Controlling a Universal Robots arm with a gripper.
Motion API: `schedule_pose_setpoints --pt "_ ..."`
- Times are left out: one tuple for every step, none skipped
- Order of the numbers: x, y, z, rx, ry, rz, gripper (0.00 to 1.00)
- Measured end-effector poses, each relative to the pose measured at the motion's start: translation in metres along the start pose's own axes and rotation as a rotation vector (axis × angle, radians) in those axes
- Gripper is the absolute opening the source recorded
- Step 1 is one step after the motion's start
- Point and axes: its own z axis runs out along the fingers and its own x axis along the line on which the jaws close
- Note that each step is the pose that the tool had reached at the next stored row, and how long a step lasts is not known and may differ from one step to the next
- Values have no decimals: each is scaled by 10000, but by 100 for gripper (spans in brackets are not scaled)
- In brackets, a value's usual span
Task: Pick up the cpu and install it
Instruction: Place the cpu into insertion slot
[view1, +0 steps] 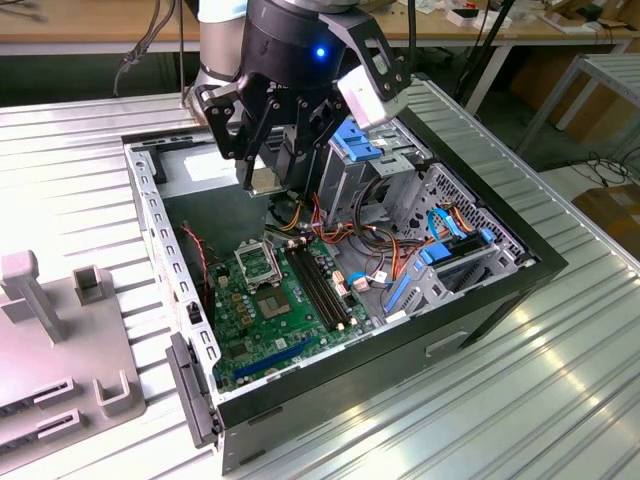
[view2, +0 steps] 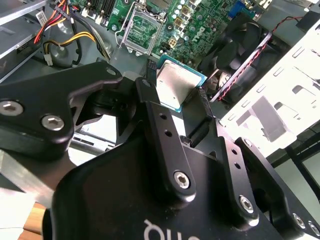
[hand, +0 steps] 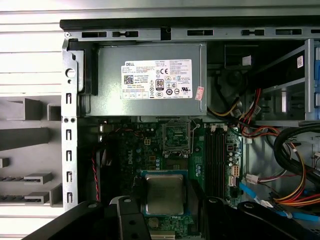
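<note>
The cpu (view2: 176, 86), a flat silver-grey square with a thin greenish rim, hangs above the open computer case, and my gripper (view2: 175, 92) is shut on it, one black finger on each of two opposite edges. In the first wrist view the cpu (hand: 164, 192) sits between the fingers (hand: 123, 210), over the green motherboard (hand: 135, 150). The open socket frame (hand: 176, 138) lies on the board below and a short way off from the chip. The exterior view has the gripper (view1: 266, 182) high over the case's rear, above the socket frame (view1: 257, 262).
A grey power supply (hand: 150, 80) fills the case's rear corner. Red, yellow and orange cables (hand: 280, 180) and a blue-tabbed drive cage (view1: 365, 150) crowd one side. A small dark die (view1: 272, 303) and memory slots (view1: 320, 285) sit near the socket. A grey fixture (view1: 40, 320) stands on the table.
</note>
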Motion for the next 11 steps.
schedule_pose_setpoints --pt "0 0 0 0 0 0 46" --pt "-1 0 1 0 0 0 46" --pt "-1 0 2 0 0 0 46" --pt "-3 -9 10 -1 -1 -3 46" --pt "-2 -24 21 -1 0 -1 46" --pt "-3 -40 35 0 0 0 46" --pt "-3 -48 43 0 0 -1 46" --pt "-4 -57 53 0 0 0 46" --pt "-4 -65 60 1 0 0 46" --pt "-5 -73 69 1 0 0 46" --pt "-5 -84 81 2 1 0 46"
